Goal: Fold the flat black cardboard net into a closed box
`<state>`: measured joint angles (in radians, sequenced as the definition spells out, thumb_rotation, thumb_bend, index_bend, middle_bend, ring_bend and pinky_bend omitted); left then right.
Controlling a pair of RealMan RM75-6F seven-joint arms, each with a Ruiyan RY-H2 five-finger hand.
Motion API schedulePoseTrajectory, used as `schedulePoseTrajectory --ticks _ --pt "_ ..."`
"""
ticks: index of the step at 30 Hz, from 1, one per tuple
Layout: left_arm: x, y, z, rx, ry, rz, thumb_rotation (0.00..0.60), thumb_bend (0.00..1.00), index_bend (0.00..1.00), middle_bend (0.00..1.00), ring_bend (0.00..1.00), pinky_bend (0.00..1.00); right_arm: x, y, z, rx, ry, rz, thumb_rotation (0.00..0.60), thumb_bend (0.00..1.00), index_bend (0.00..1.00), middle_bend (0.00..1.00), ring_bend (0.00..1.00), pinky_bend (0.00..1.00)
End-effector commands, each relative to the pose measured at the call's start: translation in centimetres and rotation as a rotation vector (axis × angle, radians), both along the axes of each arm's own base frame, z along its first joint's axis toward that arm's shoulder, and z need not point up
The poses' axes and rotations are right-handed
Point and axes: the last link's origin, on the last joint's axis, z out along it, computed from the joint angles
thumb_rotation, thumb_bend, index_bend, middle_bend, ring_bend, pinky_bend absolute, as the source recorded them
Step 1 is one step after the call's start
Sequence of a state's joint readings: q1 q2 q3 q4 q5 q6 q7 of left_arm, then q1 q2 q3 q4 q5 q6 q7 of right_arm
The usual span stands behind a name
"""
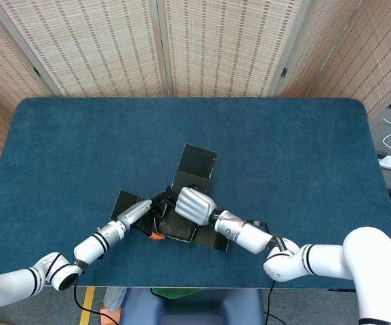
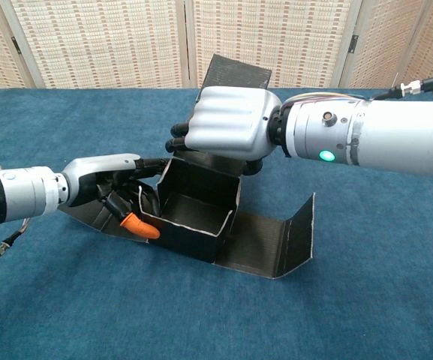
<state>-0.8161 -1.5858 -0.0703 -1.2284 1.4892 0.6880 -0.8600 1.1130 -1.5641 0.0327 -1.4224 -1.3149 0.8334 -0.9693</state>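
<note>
The box (image 2: pixel 193 214) is matte black cardboard with pale raw edges, and no writing or label can be read on it. It stands partly folded on the blue table (image 1: pixel 303 156), near the front edge: four low walls make an open tray in the middle, one long flap (image 2: pixel 235 73) rises behind it, and another panel (image 2: pixel 276 240) lies flat to the side with its end turned up. The right hand (image 2: pixel 227 124) is over the long back flap with fingers and thumb at its side edges, gripping it. The left hand (image 2: pixel 115 180) is at the opposite side, fingers bent against the side wall; its orange fingertip (image 2: pixel 139 225) touches the outside, but I cannot tell if it really holds the wall.
</note>
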Motion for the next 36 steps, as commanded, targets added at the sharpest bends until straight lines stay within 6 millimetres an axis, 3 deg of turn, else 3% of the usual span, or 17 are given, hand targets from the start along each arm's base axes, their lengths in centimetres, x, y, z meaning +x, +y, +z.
schedulePoseTrajectory --ticks 1,4,9,11,14,26,31,36 --pt "0.1 0.2 -0.6 -0.019 -0.012 0.004 0.6 0.16 0.16 0.14 0.45 0.63 -0.1 -0.3 -0.3 -0.007 -0.003 -0.001 0.6 0.26 0.47 0.48 0.8 1.0" --pt "0.2 0.4 -1.1 -0.032 -0.035 0.036 0.6 0.16 0.21 0.19 0.47 0.63 -0.1 -0.5 -0.6 -0.007 -0.007 -0.005 0.6 0.26 0.43 0.41 0.8 1.0" --pt "0.2 0.8 -1.8 -0.051 -0.047 0.076 0.6 0.16 0.29 0.29 0.5 0.63 -0.2 -0.4 -1.1 0.006 -0.03 -0.013 0.6 0.25 0.08 0.15 0.78 1.0" --pt "0.3 0.9 -1.9 -0.055 -0.041 0.078 0.6 0.16 0.31 0.31 0.51 0.63 -0.3 -0.3 -1.1 0.011 -0.042 -0.019 0.6 0.25 0.01 0.08 0.76 1.0" --pt "0.2 1.0 -1.9 -0.048 -0.034 0.079 0.6 0.16 0.33 0.33 0.51 0.63 -0.6 -0.3 -0.8 0.009 -0.062 -0.036 0.6 0.25 0.0 0.0 0.72 1.0" --pt "-0.2 0.9 -1.0 -0.043 -0.033 0.107 0.6 0.16 0.35 0.35 0.51 0.63 -1.9 -0.1 2.0 -0.005 -0.127 -0.127 0.6 0.05 0.0 0.0 0.66 1.0" --pt "-0.3 0.6 0.5 -0.055 -0.081 0.149 0.6 0.16 0.35 0.35 0.51 0.64 -2.6 0.8 4.9 0.024 -0.241 -0.212 0.6 0.05 0.0 0.0 0.65 1.0" --pt "-0.4 0.3 3.0 -0.09 -0.176 0.233 0.6 0.16 0.35 0.35 0.51 0.64 -4.0 2.4 9.7 0.015 -0.471 -0.264 0.6 0.05 0.0 0.0 0.66 1.0"
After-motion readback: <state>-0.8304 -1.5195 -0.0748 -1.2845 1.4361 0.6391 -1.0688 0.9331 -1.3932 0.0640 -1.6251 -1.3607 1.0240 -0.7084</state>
